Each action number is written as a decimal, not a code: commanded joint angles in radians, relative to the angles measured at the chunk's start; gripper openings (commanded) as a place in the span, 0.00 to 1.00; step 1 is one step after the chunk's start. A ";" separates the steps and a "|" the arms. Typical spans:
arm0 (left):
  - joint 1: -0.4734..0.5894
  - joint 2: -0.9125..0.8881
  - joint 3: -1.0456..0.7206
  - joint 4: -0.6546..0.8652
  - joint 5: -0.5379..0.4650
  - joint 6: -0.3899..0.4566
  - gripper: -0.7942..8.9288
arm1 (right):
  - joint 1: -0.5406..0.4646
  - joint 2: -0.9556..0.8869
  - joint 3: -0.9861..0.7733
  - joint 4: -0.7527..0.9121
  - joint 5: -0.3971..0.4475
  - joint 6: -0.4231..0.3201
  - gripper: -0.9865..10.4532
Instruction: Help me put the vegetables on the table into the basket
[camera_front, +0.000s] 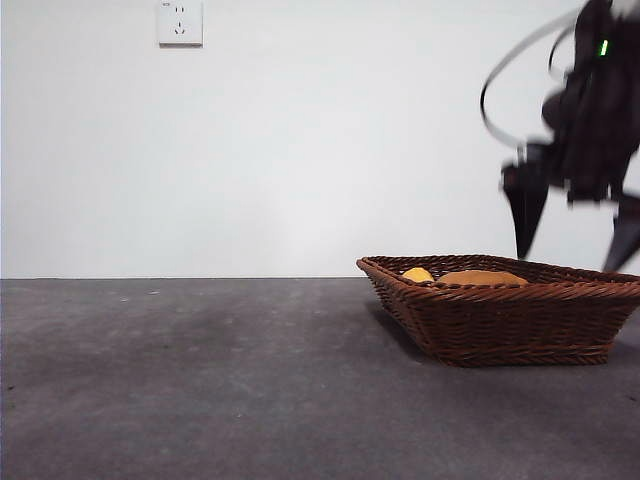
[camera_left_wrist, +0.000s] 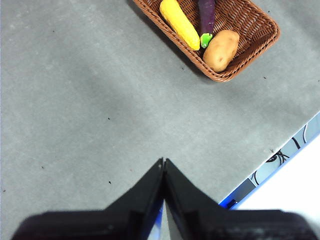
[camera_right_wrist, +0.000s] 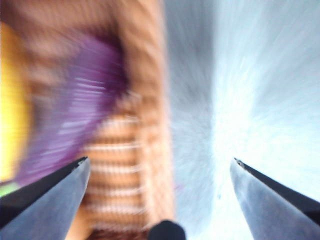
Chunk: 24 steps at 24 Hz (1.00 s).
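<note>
- Jaws of the left gripper (camera_left_wrist: 163, 161) meet tip to tip over the speckled matte grey table (camera_left_wrist: 75, 100).
- Bumpy yellow corn cob (camera_left_wrist: 179, 23), glossy purple eggplant (camera_left_wrist: 206, 15) and rounded brown potato (camera_left_wrist: 221, 50) lie inside the shallow woven wicker basket (camera_left_wrist: 250, 22).
- Right gripper (camera_front: 575, 228) hangs above it, jaws spread, empty.

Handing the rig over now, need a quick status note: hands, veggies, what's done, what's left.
Left hand: shut, empty, over bare table, away from the basket.
Right hand: open, empty, above the basket; its wrist view is motion-blurred.
Corn, eggplant and potato all lie in the basket.
Done: all three in. No vegetables visible on the table.
Left: probably just park the right arm.
</note>
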 joint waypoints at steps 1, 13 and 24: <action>-0.003 -0.003 -0.004 0.002 -0.002 0.018 0.08 | 0.005 -0.115 -0.002 -0.011 0.002 0.023 0.50; -0.003 -0.076 -0.004 0.002 0.005 0.018 0.08 | 0.018 -0.834 -0.002 -0.199 0.117 0.024 0.08; -0.003 -0.103 -0.004 0.002 0.005 0.018 0.08 | 0.018 -1.173 -0.001 -0.200 0.124 0.049 0.09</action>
